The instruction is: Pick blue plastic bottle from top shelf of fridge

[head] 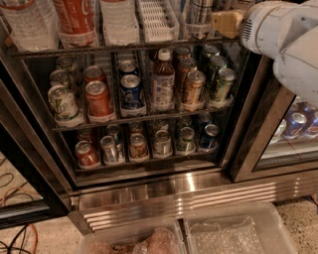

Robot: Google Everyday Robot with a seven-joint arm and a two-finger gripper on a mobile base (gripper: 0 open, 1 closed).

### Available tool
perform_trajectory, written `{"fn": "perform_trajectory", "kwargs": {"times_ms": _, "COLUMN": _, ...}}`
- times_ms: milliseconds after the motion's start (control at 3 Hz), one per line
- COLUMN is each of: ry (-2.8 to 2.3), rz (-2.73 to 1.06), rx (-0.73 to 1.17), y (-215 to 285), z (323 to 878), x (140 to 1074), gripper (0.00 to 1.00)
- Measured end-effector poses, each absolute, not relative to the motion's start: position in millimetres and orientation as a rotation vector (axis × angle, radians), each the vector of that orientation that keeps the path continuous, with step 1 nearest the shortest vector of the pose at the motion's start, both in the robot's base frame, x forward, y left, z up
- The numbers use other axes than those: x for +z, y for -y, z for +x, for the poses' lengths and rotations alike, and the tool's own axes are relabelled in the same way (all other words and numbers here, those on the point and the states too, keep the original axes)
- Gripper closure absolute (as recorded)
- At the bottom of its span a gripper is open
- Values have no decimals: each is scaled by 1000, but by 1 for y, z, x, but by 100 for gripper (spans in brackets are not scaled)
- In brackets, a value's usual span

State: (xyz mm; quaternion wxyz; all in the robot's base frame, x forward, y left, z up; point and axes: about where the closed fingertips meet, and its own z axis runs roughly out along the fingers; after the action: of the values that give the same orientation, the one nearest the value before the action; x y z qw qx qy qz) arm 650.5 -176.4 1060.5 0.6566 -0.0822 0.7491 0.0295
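The fridge (198,194) stands open in front of me, with its ribbed steel base panel below. Its top shelf (158,20) with white slotted lane trays runs along the top edge of the view. On it I see the lower parts of a clear water bottle (27,25), a red cola bottle (74,20), a pale bottle (119,20) and a striped container (199,15). I cannot make out a blue plastic bottle. My gripper (226,23) shows as a tan part at the shelf's right end, ahead of my white arm (283,34).
Two wire racks below hold rows of small cans (99,99) and a brown bottle (162,82). A black door post (256,129) stands at the right, with a neighbouring cooler (298,124) beyond it. Clear plastic bins (233,233) sit on the floor, and cables (15,238) lie at the left.
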Motion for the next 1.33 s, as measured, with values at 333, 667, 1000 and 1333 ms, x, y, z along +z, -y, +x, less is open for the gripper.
{"fn": "perform_trajectory", "kwargs": {"times_ms": 333, "ry": -1698, "rz": -163, "rx": 62, "y": 178, "z": 660, "x": 1058, "gripper": 27}}
{"fn": "perform_trajectory", "kwargs": {"times_ms": 667, "ry": -1693, "rz": -146, "rx": 56, "y": 181, "z": 665, "x": 1060, "gripper": 27}}
{"fn": "perform_trajectory", "kwargs": {"times_ms": 1000, "ry": -1693, "rz": -115, "rx": 49, "y": 186, "z": 673, "x": 1059, "gripper": 28}}
{"fn": "perform_trajectory", "kwargs": {"times_ms": 1333, "ry": -1691, "rz": -86, "rx": 36, "y": 191, "z": 679, "x": 1057, "gripper": 46}}
